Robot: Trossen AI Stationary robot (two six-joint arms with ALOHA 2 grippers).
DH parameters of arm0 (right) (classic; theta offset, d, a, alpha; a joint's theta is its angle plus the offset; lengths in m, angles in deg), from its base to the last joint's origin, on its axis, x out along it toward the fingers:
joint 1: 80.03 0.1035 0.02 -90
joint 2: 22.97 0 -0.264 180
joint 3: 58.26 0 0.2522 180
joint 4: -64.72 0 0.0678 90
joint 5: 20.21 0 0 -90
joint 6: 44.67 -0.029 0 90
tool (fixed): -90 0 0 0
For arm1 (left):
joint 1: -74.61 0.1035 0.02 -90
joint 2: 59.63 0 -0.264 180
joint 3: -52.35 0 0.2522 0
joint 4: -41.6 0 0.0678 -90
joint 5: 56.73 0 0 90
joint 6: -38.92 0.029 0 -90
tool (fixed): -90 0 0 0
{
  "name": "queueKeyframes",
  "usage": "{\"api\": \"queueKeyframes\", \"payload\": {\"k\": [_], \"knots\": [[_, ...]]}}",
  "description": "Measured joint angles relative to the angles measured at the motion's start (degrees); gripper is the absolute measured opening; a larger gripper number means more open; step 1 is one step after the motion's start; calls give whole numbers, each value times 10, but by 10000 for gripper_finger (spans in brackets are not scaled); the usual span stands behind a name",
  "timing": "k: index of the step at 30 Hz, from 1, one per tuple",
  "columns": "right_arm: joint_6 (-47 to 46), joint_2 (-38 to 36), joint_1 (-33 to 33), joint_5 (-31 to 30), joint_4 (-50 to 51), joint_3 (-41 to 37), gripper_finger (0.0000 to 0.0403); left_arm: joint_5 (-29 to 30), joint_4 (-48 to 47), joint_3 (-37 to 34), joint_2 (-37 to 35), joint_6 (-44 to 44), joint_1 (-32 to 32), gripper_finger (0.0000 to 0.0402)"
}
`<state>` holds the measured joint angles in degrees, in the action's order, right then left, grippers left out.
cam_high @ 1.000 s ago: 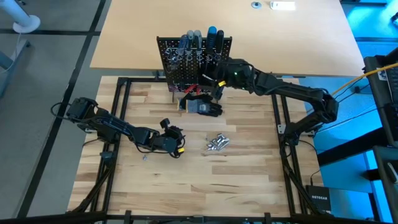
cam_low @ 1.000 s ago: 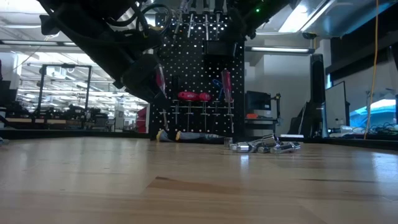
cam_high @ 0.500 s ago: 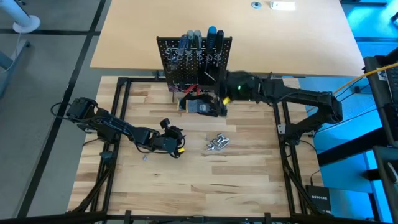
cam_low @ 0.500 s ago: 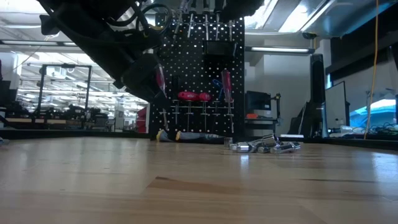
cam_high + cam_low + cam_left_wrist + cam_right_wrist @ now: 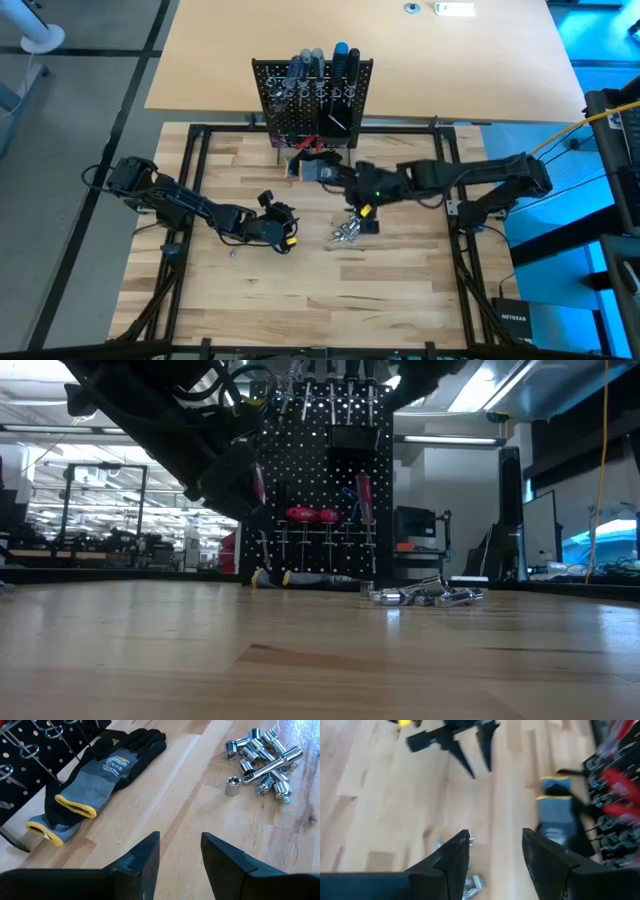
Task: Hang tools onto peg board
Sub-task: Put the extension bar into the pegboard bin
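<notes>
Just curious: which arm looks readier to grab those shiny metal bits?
Probably the right: its open gripper hangs right beside the metal bits, while the left gripper sits farther off.

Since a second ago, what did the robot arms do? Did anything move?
The right gripper swung away from the peg board and came down over the silver metal pieces, fingers open and empty. The left gripper stayed put, open, and the gloves and the pieces lie where they were.
</notes>
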<state>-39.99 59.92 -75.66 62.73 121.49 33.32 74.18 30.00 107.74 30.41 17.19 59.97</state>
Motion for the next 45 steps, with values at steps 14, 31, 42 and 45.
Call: {"api": "queueKeyframes", "payload": {"k": [14, 31, 42, 45], "knots": [[-181, 37, 69, 1, -132, -180, 182, -1, -1, 0, 0, -4, 0, 134], [-281, 169, 99, -33, -185, -221, 182, -5, -2, 0, 0, -8, 0, 134], [-274, 172, 99, -78, -194, -221, 182, -5, -2, 0, 0, -8, 0, 134], [-273, 172, 99, -78, -195, -221, 182, -5, -2, 0, 0, -8, 0, 134]]}}
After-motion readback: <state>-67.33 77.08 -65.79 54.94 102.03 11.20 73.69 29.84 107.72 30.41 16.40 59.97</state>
